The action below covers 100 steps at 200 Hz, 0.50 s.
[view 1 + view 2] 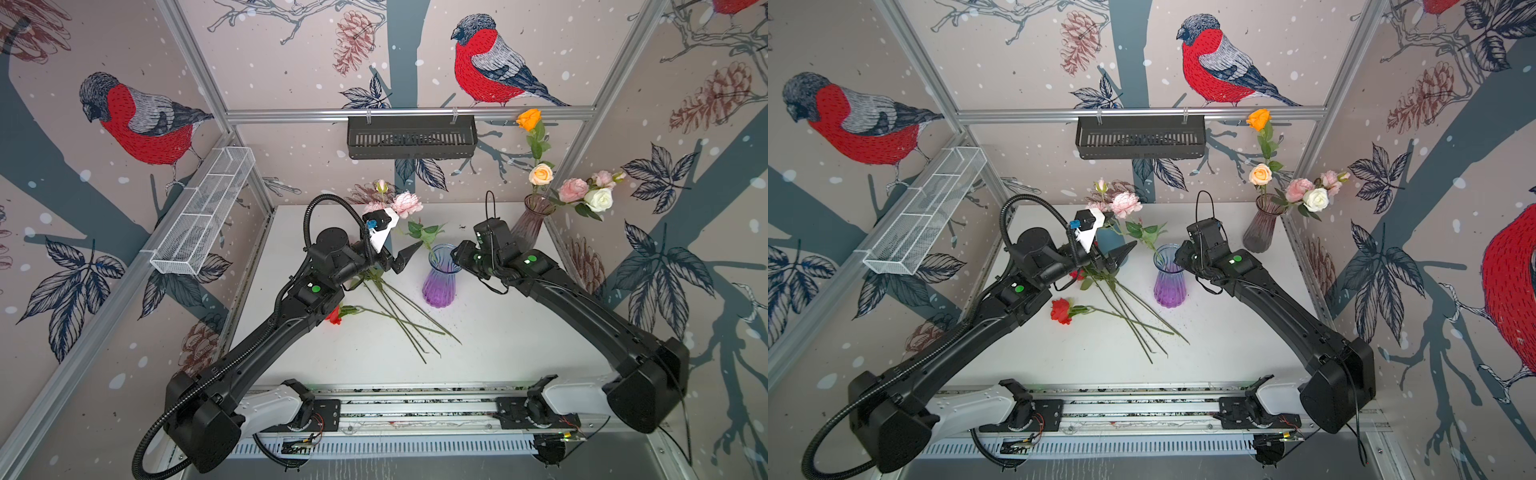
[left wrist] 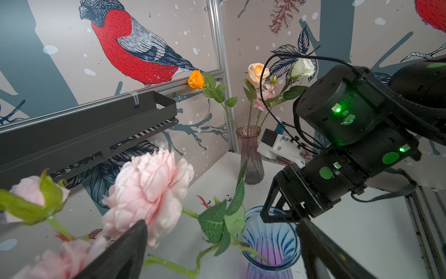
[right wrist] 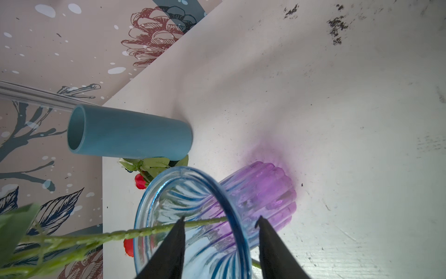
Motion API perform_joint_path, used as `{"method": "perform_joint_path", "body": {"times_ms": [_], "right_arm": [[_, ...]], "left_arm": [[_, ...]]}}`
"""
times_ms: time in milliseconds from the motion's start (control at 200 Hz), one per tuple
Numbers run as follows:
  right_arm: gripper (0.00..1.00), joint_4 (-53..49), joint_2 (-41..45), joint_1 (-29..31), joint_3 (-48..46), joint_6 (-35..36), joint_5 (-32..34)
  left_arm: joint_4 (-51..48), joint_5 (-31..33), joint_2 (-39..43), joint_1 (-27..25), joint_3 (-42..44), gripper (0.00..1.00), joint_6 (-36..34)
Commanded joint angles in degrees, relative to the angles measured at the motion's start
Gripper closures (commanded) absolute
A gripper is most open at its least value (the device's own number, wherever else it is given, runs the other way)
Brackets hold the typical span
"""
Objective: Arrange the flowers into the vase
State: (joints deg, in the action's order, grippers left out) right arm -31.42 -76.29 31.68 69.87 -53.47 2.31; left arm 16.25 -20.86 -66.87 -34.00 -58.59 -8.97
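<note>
Right wrist: pale-green flower stem (image 3: 120, 235) across blue-purple vase (image 3: 265, 188) mouth; right tool (image 3: 221, 219) parted; left tool (image 1: 401, 261) wide.

Robot test cell, aluminium frame (image 1: 291, 115), bird-print panels (image 1: 141, 120), arm rail (image 1: 415, 409)

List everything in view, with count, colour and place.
purple vase: 1, blue rim fading to purple, table centre.
pink spray: 1, pink heads, stem in the purple vase.
smoky vase: 1, smoky pink, back right corner.
bouquet: at least five heads, orange, peach, white, pink, in the smoky vase.
loose stems: several, green with red heads, lying left of the purple vase.
tube: 1, teal, upright, back left of the purple vase.
black basket: 1, back rail.
white basket: 1, mesh, left rail.
table: 1, white.
left pincer: open, by the pink spray.
right pincer: open, over the purple vase's mouth.
</note>
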Motion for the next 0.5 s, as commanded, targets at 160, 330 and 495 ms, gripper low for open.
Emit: {"method": "perform_joint_path", "body": {"times_ms": [160, 330, 495], "right_arm": [[0.49, 1.5, 7.8, -7.0, -0.7, 10.8, -1.0], [0.49, 7.7, 19.9, -11.0, -8.2, 19.0, -1.4], [0.46, 14.5, 29.3, -13.0, -20.6, 20.4, -3.1]], "left_arm": [[2.0, 0.6, -0.5, -0.6, -0.1, 0.07, 2.1], [7.8, 0.3, 8.0, -0.6, 10.5, 0.12, 13.8], [12.2, 6.2, 14.7, -0.6, 22.6, 0.12, 24.5]]}}
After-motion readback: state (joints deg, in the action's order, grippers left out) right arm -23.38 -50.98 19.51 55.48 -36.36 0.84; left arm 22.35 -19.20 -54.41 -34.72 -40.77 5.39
